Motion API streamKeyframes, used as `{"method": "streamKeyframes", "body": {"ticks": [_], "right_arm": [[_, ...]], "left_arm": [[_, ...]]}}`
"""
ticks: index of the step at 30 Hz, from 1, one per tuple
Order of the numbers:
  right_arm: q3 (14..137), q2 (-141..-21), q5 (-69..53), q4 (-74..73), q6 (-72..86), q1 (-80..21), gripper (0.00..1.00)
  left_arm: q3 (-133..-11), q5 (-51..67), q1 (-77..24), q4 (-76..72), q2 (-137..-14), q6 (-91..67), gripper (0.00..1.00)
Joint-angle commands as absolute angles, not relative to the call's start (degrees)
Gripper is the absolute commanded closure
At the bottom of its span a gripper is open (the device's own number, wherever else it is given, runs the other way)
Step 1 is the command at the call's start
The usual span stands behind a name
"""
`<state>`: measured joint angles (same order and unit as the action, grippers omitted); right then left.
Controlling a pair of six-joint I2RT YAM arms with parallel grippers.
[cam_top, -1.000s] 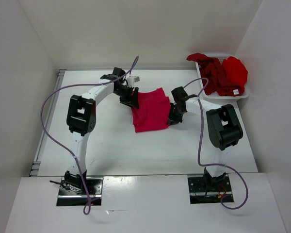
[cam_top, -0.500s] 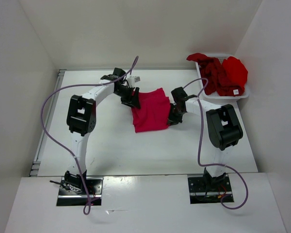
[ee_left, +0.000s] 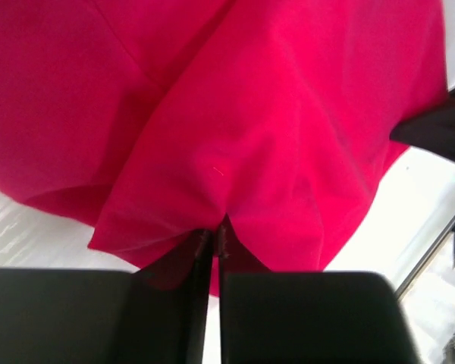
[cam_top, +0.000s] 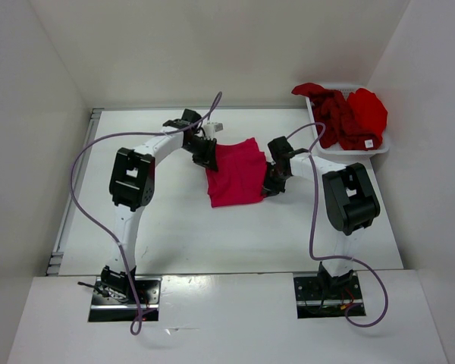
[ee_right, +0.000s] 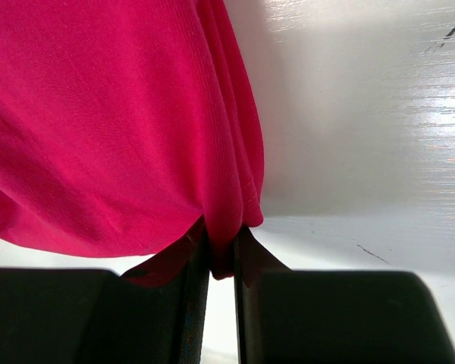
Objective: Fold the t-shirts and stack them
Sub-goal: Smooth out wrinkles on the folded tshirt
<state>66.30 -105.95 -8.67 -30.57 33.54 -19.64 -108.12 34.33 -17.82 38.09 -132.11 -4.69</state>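
A pinkish-crimson t-shirt (cam_top: 235, 173) lies partly folded in the middle of the table. My left gripper (cam_top: 207, 154) is at its upper left corner, shut on the cloth edge; in the left wrist view the fabric (ee_left: 273, 136) is pinched between the nearly touching jaws of that gripper (ee_left: 212, 241). My right gripper (cam_top: 270, 182) holds the shirt's right edge, and in the right wrist view a bunched fold (ee_right: 227, 227) sits between its jaws (ee_right: 221, 262). A dark maroon t-shirt (cam_top: 330, 114) and a bright red t-shirt (cam_top: 366, 110) are piled in the basket.
The white mesh basket (cam_top: 385, 144) stands at the back right corner against the wall. White walls close in the table on three sides. A metal rail (cam_top: 68, 220) runs along the table's left edge.
The left gripper has moved a little right onto the shirt's corner and closed on the cloth. The right gripper has kept its hold and place.
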Motion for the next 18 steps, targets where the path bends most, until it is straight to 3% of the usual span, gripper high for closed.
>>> {"method": "streamKeyframes", "body": {"ticks": [1, 2, 7, 18], "right_arm": [[65.48, -104.24, -8.35, -31.29, 33.13, -20.48, 0.81], [64.87, -104.85, -8.35, -31.29, 33.13, -20.48, 0.81], [64.34, -104.85, -7.74, -31.82, 33.13, -20.48, 1.00], [64.86, -103.18, -7.82, -32.34, 32.08, -20.48, 1.00]], "left_arm": [[-109.78, 34.37, -18.11, 36.65, -132.63, -3.78, 0.95], [-110.30, 34.37, -18.11, 36.04, -131.23, -3.78, 0.97], [-111.36, 34.37, -16.18, 34.89, -128.59, -3.78, 1.00], [-108.46, 36.74, -12.22, 33.84, -125.25, -5.54, 1.00]]}}
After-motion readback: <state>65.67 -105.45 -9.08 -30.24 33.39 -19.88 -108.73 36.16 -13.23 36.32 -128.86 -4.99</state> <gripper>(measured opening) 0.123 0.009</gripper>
